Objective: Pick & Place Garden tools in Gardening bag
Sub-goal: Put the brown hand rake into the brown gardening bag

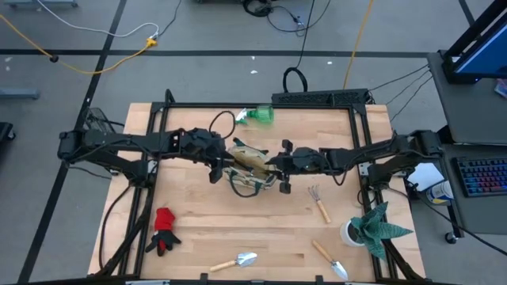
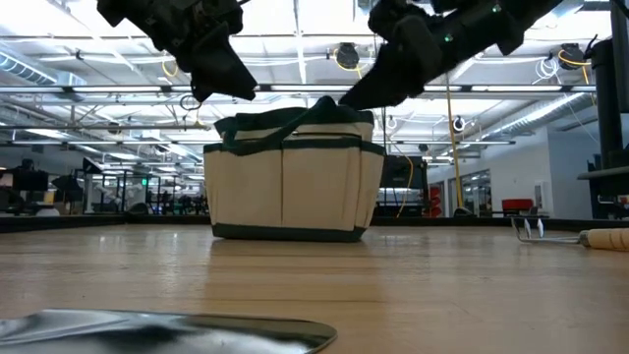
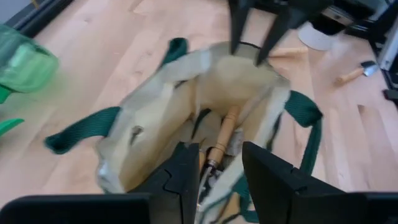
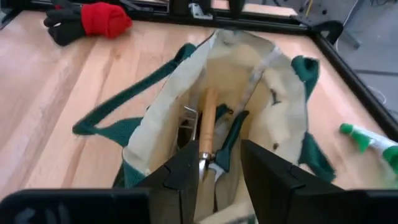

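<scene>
The cream-and-green gardening bag [image 1: 252, 162] stands on its base at the table's middle, mouth open. A wooden-handled tool [image 4: 208, 118] leans inside it, handle up. My left gripper [image 3: 222, 155] hovers open over the bag's left end and slants down into the mouth. My right gripper [image 4: 217, 155] is open at the bag's right end rim [image 3: 249, 48]. A green spray bottle [image 1: 258, 116] lies beyond the bag. A red glove [image 1: 164, 224], two trowels [image 1: 236, 261] [image 1: 329, 260] and a fork-rake [image 1: 319, 203] lie toward the near edge. My right gripper's fingertips [image 3: 236, 43] stand on either side of the bag's right end rim, coming slanting down from the table's right. I cannot tell whether they touch the cloth. My left gripper touches nothing that I can see.
A spiky green plant in a white pot [image 1: 372, 227] stands near the right front corner. Black frame rails [image 1: 150, 158] run along the table's left, right and far sides. Bare wood lies between the bag and the tools at the near edge.
</scene>
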`<action>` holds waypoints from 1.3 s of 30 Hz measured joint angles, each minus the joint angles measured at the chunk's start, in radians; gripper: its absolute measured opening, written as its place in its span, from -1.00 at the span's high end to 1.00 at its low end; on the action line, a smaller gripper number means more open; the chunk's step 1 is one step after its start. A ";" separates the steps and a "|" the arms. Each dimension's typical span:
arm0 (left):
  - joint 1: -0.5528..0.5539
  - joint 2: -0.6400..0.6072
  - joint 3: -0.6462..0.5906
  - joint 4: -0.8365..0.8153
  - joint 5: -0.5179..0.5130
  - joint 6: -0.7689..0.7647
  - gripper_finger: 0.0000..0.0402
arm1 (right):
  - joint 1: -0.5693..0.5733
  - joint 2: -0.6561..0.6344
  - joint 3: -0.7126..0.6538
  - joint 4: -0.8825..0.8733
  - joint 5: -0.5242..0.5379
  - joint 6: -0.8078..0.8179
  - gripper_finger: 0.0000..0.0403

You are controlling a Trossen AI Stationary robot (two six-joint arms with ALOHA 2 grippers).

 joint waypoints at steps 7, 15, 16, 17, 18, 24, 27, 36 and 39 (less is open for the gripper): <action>-0.055 0.000 0.000 -0.033 0.001 0.003 0.37 | -0.001 -0.063 0.001 0.075 0.002 -0.148 0.43; -0.139 0.000 0.000 -0.059 -0.001 -0.065 0.37 | -0.001 -0.089 0.000 0.067 -0.001 -0.197 0.43; -0.151 0.000 0.000 -0.059 -0.002 -0.065 0.37 | -0.001 -0.089 0.000 0.063 -0.001 -0.190 0.43; -0.163 0.000 0.000 -0.058 -0.009 -0.065 0.37 | -0.001 -0.089 0.000 0.057 -0.001 -0.182 0.43; -0.175 0.000 0.000 -0.058 -0.024 -0.065 0.37 | -0.001 -0.088 0.000 0.049 -0.001 -0.177 0.43; -0.231 0.000 0.000 -0.074 -0.114 -0.067 0.37 | -0.001 -0.088 0.000 0.022 -0.002 -0.174 0.34; -0.248 0.000 0.000 -0.075 -0.157 -0.086 0.37 | -0.001 -0.088 0.000 0.010 -0.001 -0.170 0.24; -0.280 0.000 0.000 -0.075 -0.193 -0.102 0.37 | 0.000 -0.088 0.000 -0.049 -0.002 -0.049 0.04; -0.285 0.000 0.000 -0.075 -0.194 -0.101 0.37 | 0.000 -0.088 0.000 -0.104 -0.001 0.011 0.05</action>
